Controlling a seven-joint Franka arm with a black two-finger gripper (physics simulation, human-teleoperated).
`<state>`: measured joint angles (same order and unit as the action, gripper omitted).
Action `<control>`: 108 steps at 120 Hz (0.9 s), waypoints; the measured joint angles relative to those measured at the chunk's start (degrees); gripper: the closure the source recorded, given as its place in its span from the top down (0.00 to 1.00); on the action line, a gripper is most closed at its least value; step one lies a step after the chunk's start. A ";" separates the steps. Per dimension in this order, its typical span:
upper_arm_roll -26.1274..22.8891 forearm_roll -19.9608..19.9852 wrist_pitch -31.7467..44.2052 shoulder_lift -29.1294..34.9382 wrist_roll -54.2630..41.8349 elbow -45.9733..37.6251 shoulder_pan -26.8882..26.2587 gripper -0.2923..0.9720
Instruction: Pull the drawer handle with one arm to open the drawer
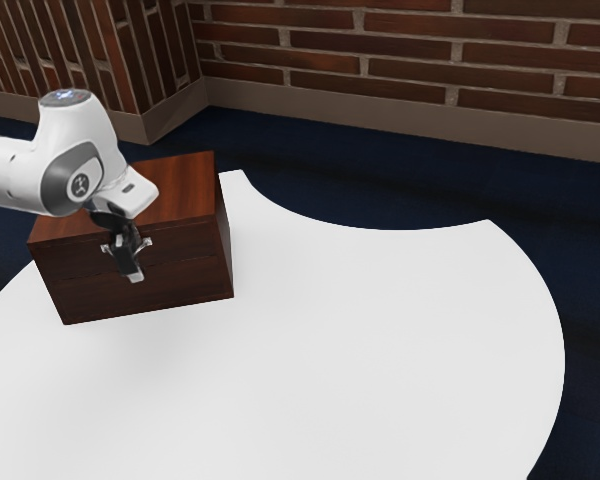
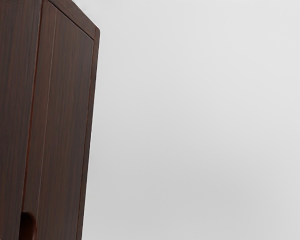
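Note:
A dark wooden drawer box (image 1: 170, 215) stands on the white table (image 1: 360, 340) at the exterior view's left. Its front face (image 1: 180, 265) looks flush with the box, with a thin seam across it. A small silver handle (image 1: 146, 243) sticks out of the upper front. My black gripper (image 1: 130, 262) points down along that front, right over the handle and hiding its middle. In the wrist view the wooden front (image 2: 45, 130) runs beside my hand, and the white table (image 2: 205, 125) lies below it.
The round white table stretches wide toward the exterior view's right and front. A brick wall (image 1: 400, 50) and a dark blue floor (image 1: 380, 170) lie behind it. My white arm (image 1: 50, 165) reaches over the box's left end.

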<state>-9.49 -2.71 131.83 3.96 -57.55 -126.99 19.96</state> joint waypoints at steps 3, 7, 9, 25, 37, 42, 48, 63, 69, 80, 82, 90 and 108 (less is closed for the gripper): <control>0.01 0.01 0.57 -0.24 -0.52 -0.04 -0.02 0.77; 0.03 0.04 1.32 -0.64 -1.18 -0.08 -0.04 0.77; 0.04 0.07 1.69 -0.81 -1.49 -0.09 -0.05 0.77; 0.15 0.00 4.45 -1.95 -3.33 -0.05 0.03 0.77; 0.17 -0.19 6.02 -2.68 -4.20 -0.03 0.19 0.77; 0.17 -0.24 6.50 -2.90 -4.51 -0.03 0.26 0.77; 0.24 -0.30 6.97 -3.29 -4.82 -0.03 0.27 0.77; 0.77 -0.34 7.71 -3.47 -5.50 -0.05 -0.03 0.77; 0.84 -0.35 7.80 -3.34 -5.72 -0.09 0.02 0.77; 1.25 -0.36 7.79 -2.71 -6.02 -0.49 -0.17 0.77; 1.32 -0.36 7.78 -2.56 -6.06 -0.65 -0.18 0.77; 1.48 -0.36 7.74 -1.92 -6.20 -1.35 -0.10 0.77; 2.12 -0.36 7.69 -0.69 -6.32 -2.91 0.18 0.77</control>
<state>-7.38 -3.08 139.52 3.27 -63.87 -129.91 20.14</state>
